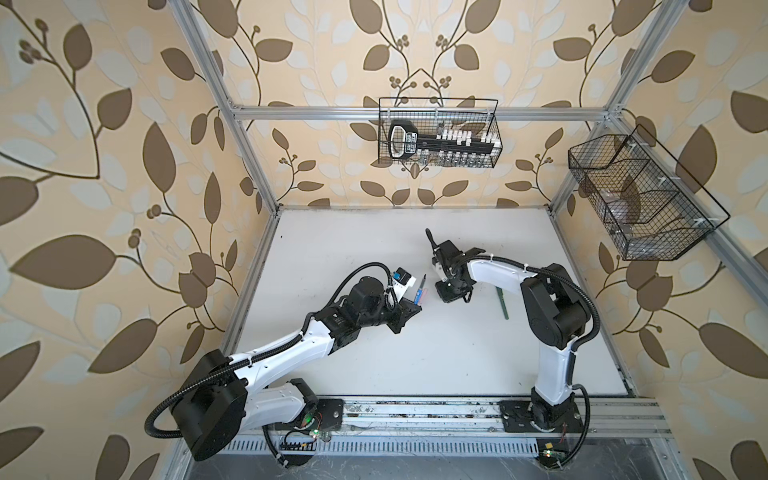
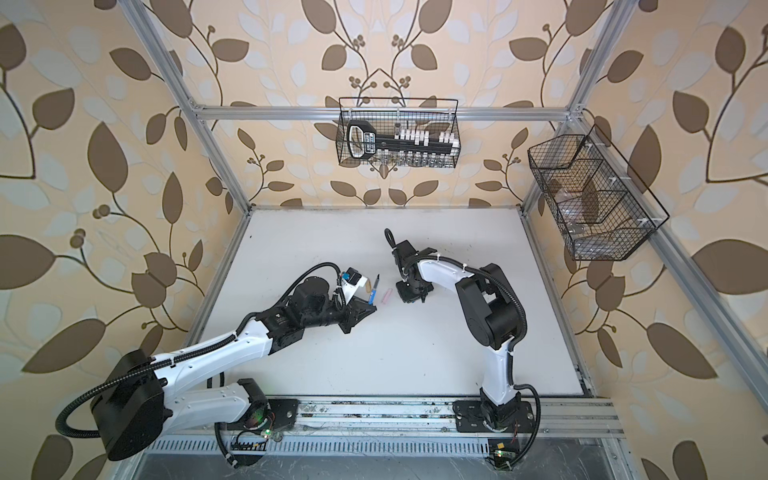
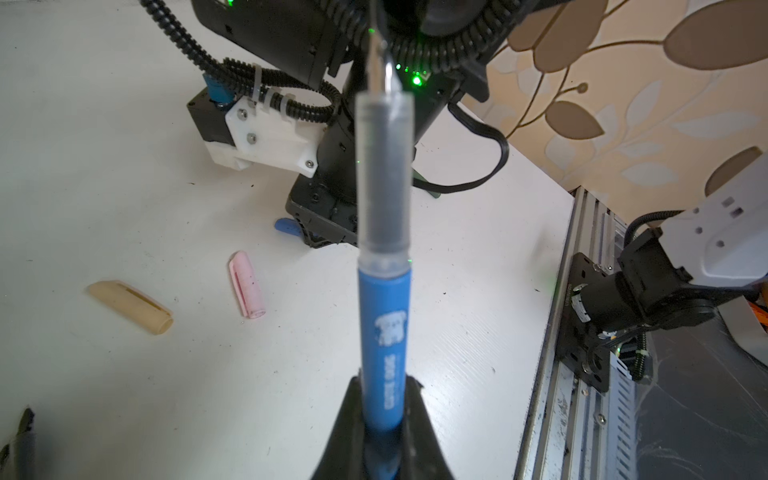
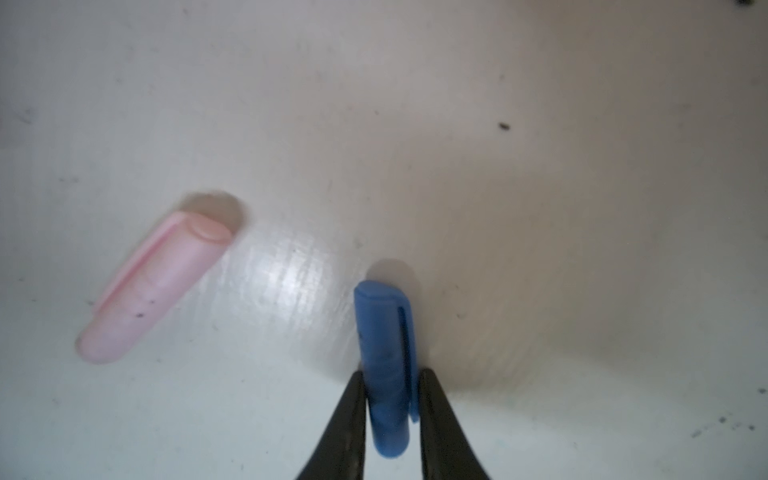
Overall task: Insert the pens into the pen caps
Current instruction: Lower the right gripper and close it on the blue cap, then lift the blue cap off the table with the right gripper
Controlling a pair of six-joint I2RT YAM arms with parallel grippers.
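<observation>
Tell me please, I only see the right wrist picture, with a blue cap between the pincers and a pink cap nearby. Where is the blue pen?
Observer: The left gripper is holding the blue pen by its back end, with the uncapped tip pointing outward.
Child: Is there a cap I can't see?
Observer: Yes. A tan cap lies on the table beside the pink cap, on the side away from your blue cap.
Child: Any more pens?
Observer: A dark green pen lies on the table close to the right arm.
</observation>
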